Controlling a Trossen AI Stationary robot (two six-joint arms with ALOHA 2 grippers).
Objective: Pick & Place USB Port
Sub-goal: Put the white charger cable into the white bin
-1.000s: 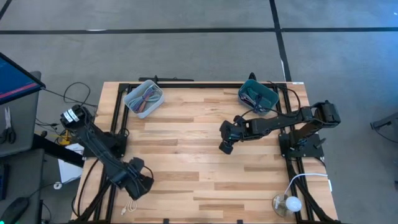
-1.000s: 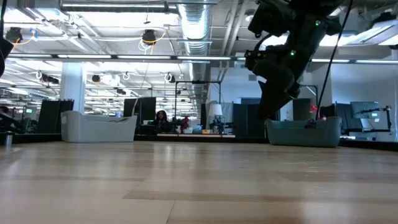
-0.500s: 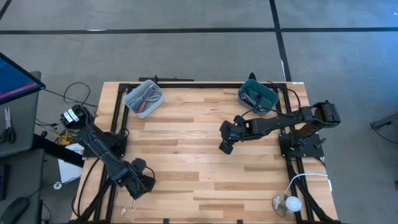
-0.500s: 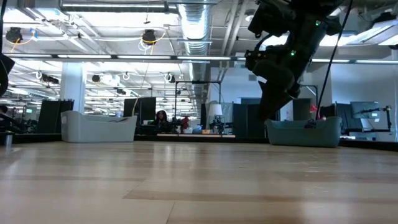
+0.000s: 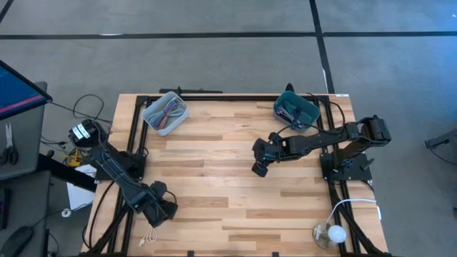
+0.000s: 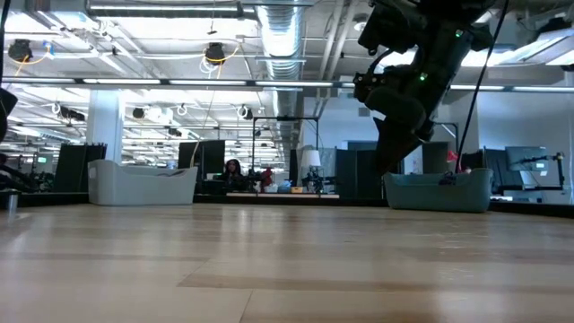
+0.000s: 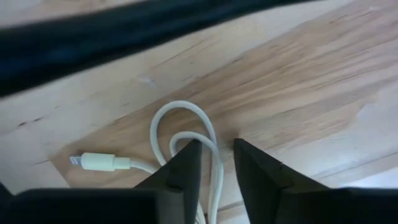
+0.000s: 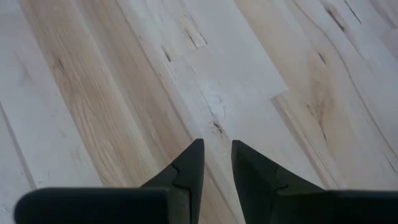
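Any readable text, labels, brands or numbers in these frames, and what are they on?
None can be read.
White cable under the left gripper: no print visible.
Grey bin and teal bin: no labels visible.
Monitor beside the table: blue screen, no text legible.
Room beyond the table: anything printed is too small to read.

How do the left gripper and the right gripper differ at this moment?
The left gripper is at the table's near left corner, low over a white cable; the right gripper hangs over bare wood near the table's middle. A strand of the cable lies between the left gripper's fingers; nothing lies between the right gripper's fingers. Both show two dark fingers with a narrow gap.
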